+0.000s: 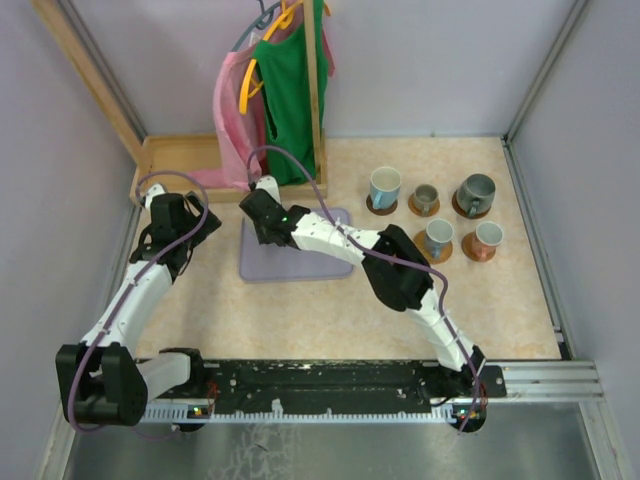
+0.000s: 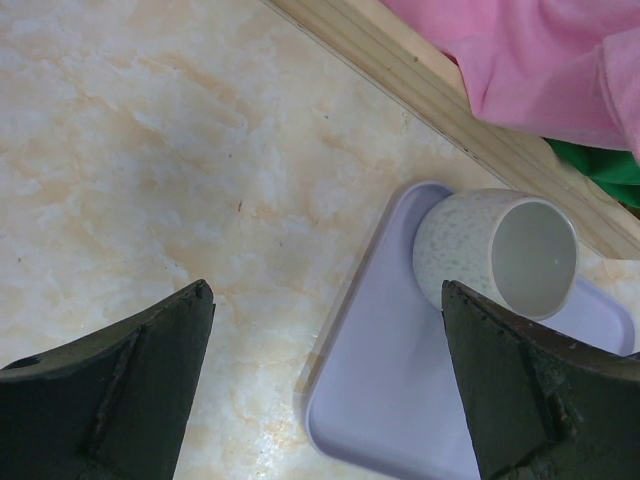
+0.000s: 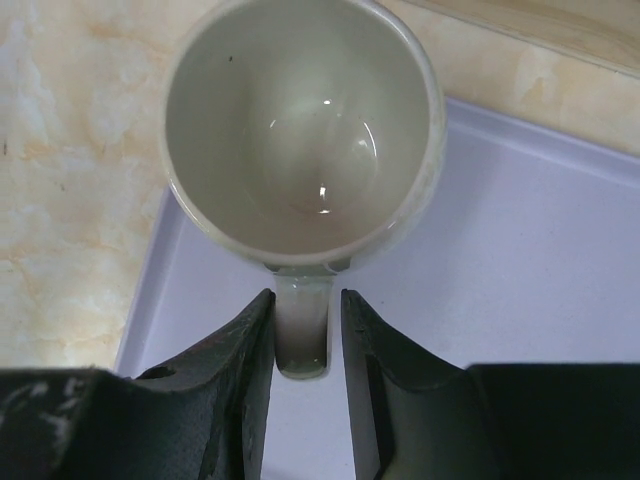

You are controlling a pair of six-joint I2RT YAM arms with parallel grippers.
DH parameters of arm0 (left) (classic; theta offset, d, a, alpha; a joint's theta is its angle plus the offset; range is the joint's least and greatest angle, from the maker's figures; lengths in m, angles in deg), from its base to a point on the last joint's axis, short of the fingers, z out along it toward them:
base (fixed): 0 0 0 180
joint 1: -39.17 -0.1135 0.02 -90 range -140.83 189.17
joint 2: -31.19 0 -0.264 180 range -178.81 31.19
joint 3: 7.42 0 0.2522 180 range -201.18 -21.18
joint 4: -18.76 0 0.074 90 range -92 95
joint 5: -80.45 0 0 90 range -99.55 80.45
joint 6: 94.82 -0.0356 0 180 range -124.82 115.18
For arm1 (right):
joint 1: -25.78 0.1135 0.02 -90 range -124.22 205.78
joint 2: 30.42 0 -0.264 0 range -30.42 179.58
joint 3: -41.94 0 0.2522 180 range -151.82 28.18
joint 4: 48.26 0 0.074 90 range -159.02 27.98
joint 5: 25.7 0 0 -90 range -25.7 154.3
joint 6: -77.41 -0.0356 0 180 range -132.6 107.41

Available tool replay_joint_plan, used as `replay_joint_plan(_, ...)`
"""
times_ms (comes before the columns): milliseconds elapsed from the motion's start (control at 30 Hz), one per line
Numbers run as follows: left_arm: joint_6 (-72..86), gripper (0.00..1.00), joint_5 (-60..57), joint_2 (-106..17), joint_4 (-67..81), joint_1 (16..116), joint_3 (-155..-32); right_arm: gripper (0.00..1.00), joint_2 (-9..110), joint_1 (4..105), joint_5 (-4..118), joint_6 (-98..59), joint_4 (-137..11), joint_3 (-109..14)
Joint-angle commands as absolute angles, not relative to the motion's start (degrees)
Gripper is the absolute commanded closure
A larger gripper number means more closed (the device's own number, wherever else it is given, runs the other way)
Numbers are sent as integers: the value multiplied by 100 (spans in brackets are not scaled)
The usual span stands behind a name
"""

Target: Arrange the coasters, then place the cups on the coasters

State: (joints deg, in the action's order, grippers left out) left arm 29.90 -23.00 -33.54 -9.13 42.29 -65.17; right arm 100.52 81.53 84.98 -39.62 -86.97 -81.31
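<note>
Right, status: the sixth cup, a pale speckled ceramic mug [image 3: 300, 130], stands upright on the lavender rectangular tray [image 3: 520, 250], at the corner nearest the pale wooden frame rail [image 2: 420, 80]. Right gripper [image 3: 306, 305] straddles its handle [image 3: 300, 340], fingers narrowly spread and hugging both sides. Can't tell if they're actually pinching it or just flanking it. Left gripper [image 2: 327, 295] is spread wide with nothing between the fingers, hovering over the marbled tabletop [image 2: 150, 150] just beside the tray.

Five other mugs [image 1: 438, 237] sit on thin round brown coasters [image 1: 478, 254], clustered at the far right. No free coaster shows in the top view, so the drop target is unclear.

Risks, my read:
- Handle-only grip on glazed ceramic puts the weight off to one side of the fingers, so the mug likely pivots or slips on lift if the squeeze is weak.
- Dragging instead of lifting would shove the tray along.
- The cluster is tight, so a low approach could clip a standing mug off its coaster.
- Pink garment [image 2: 540, 60] hangs close behind the tray and a high swing could snag it.
</note>
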Motion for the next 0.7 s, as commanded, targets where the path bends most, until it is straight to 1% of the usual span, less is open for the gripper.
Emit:
replay_joint_plan(0, 3016, 0, -2252, -3271, -873, 4189, -6460, 67, 10223, 8178, 8631, -3879, -8678, -8652)
replay_joint_plan(200, 3008, 0, -2247, -3262, -871, 4189, -6462, 85, 10256, 8178, 8662, -3851, -8649, -8678)
replay_joint_plan(267, 3007, 0, -2247, -3262, -871, 4189, -6460, 88, 10271, 8181, 8655, -3852, -8668, -8670)
replay_joint_plan(333, 3009, 0, -2239, -3262, -871, 4187, -6460, 100, 10297, 8181, 8649, -3846, -8702, -8650)
replay_joint_plan(500, 3008, 0, -2237, -3262, -871, 4188, -6459, 100, 10182, 8179, 8669, -3877, -8610, -8423)
replay_joint_plan(667, 3001, 0, -2253, -3255, -871, 4188, -6461, 100, 9635, 8177, 8709, -3905, -8310, -7831)
